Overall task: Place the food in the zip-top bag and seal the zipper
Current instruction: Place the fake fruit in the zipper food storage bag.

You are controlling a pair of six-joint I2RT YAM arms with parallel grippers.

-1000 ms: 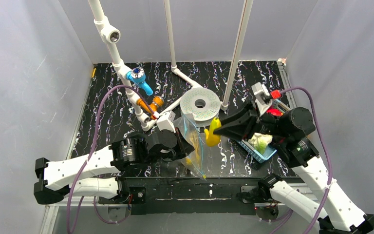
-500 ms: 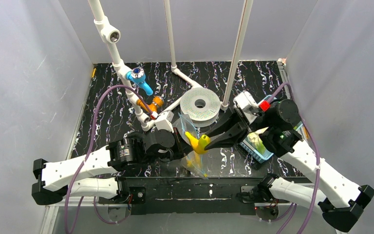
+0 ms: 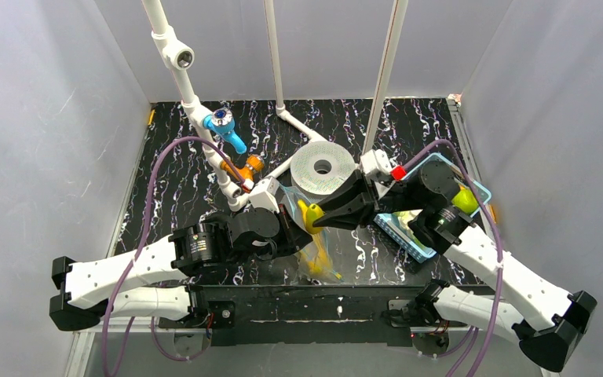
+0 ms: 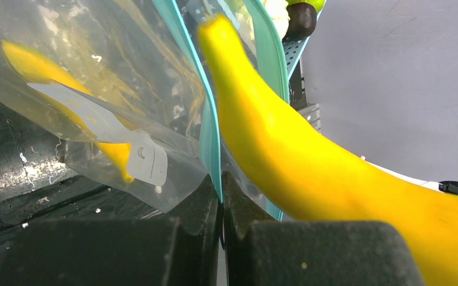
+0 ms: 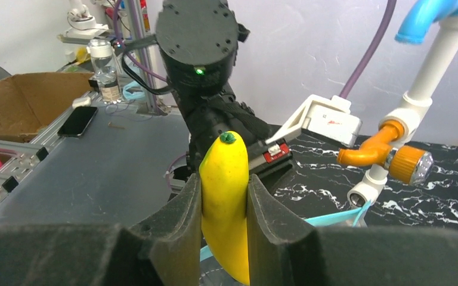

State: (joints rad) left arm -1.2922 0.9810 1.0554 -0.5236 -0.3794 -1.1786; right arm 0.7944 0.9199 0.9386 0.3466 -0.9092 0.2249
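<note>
Right jaws pinch a banana (image 5: 225,196), its tip inside the bag's (image 4: 95,89) parted zipper (image 4: 210,131). Left jaws clamp one zipper strip, holding the bag upright near the table's (image 3: 173,157) front edge, yellow food (image 4: 30,62) inside.

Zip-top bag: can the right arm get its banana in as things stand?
Probably yes. The left gripper pinches one lip of the teal zipper, holding the zip-top bag with its mouth open. The banana in the right gripper seems to sit between the two lips. Nothing visible blocks it.
</note>
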